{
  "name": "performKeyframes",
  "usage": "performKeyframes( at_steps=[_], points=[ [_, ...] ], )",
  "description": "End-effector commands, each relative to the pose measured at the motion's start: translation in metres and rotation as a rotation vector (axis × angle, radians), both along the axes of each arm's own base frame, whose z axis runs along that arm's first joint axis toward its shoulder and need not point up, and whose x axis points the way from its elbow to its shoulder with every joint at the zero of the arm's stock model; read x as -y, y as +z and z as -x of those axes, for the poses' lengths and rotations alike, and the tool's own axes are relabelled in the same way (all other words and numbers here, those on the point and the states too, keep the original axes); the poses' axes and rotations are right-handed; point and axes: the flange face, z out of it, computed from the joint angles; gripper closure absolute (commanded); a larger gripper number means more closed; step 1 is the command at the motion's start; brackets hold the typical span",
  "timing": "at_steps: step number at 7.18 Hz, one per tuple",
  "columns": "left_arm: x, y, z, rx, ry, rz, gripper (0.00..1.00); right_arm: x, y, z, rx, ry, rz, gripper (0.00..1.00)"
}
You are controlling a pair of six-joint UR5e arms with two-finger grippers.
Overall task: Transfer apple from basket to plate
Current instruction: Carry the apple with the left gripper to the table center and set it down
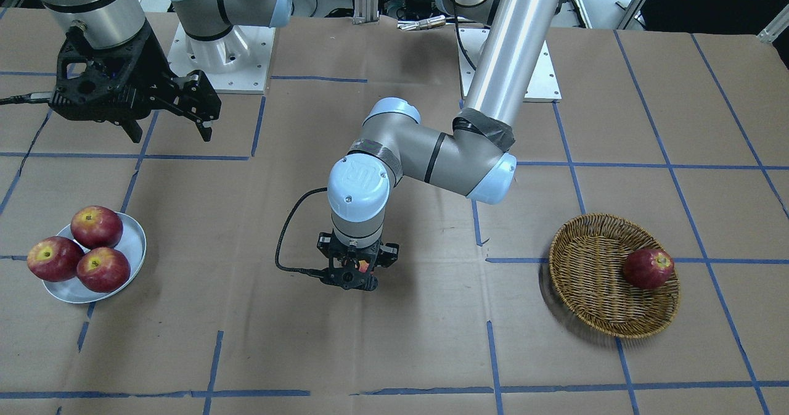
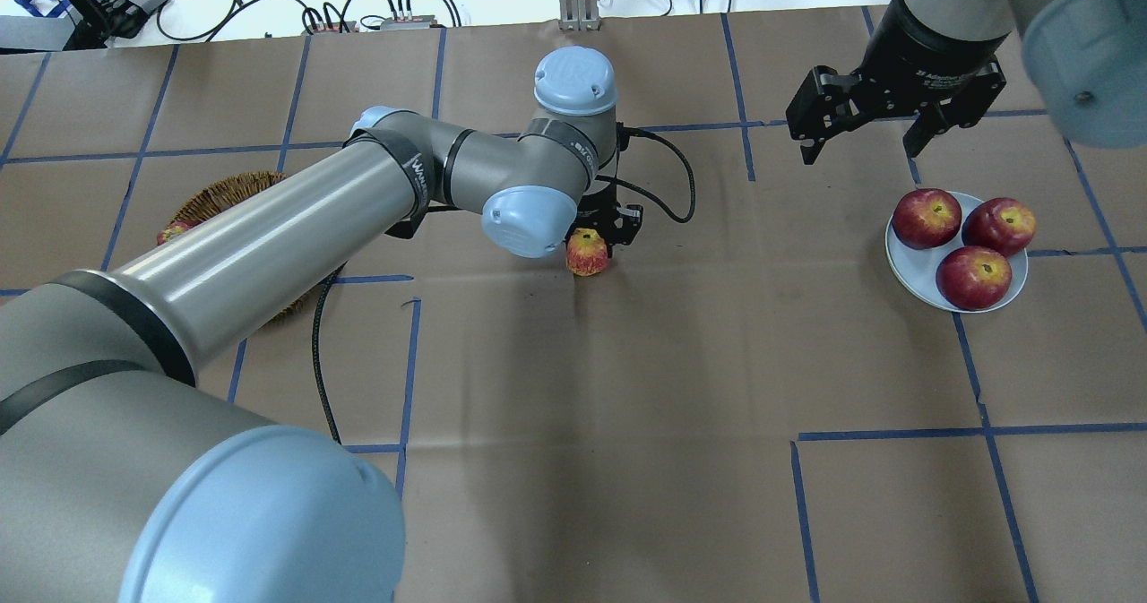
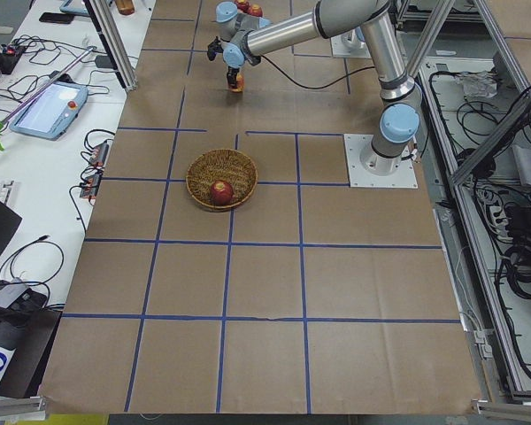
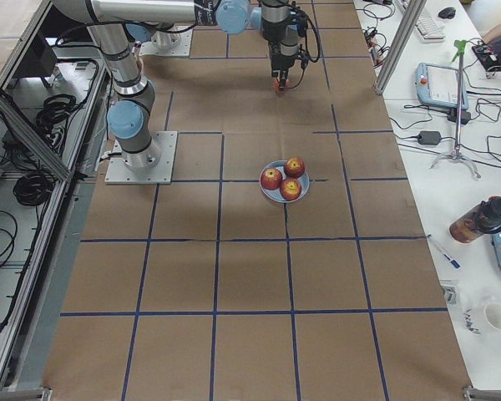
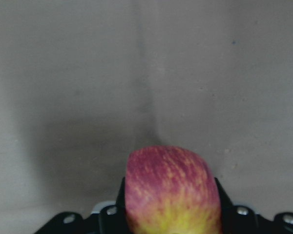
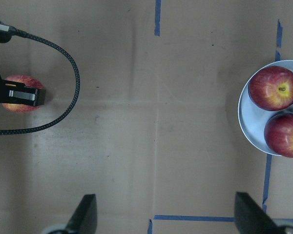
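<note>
My left gripper (image 1: 352, 276) is shut on the streaked red-and-yellow apple (image 2: 587, 252), holding it low over the brown paper near the table's middle, between basket and plate. In the left wrist view the apple (image 5: 172, 190) sits between the jaws. The wicker basket (image 1: 592, 291) holds one dark red apple (image 1: 647, 268). The pale blue plate (image 2: 903, 262) holds three dark red apples (image 2: 926, 218). My right gripper (image 2: 862, 146) is open and empty, hovering just beyond the plate.
The table is covered in brown paper with blue tape lines. A black cable (image 2: 668, 182) loops from the left wrist. The right wrist view shows the plate (image 6: 251, 122) at right and the held apple (image 6: 24, 79) at far left.
</note>
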Motion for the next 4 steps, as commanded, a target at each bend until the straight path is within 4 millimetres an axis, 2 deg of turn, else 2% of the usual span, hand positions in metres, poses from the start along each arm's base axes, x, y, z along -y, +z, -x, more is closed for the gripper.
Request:
performKeyframes(
  at_steps=[1, 2, 4],
  points=[
    [-0.002, -0.003, -0.001, -0.003, 0.002, -0.006, 0.11, 0.0, 0.0, 0.0, 0.0, 0.001, 0.001, 0.0],
    [-0.002, -0.001, -0.001, -0.003, 0.002, -0.004, 0.02, 0.0, 0.0, 0.0, 0.0, -0.001, 0.001, 0.0],
    [0.001, 0.036, -0.006, -0.011, -0.006, 0.044, 0.01, 0.0, 0.0, 0.0, 0.0, -0.001, 0.001, 0.0]
  ],
)
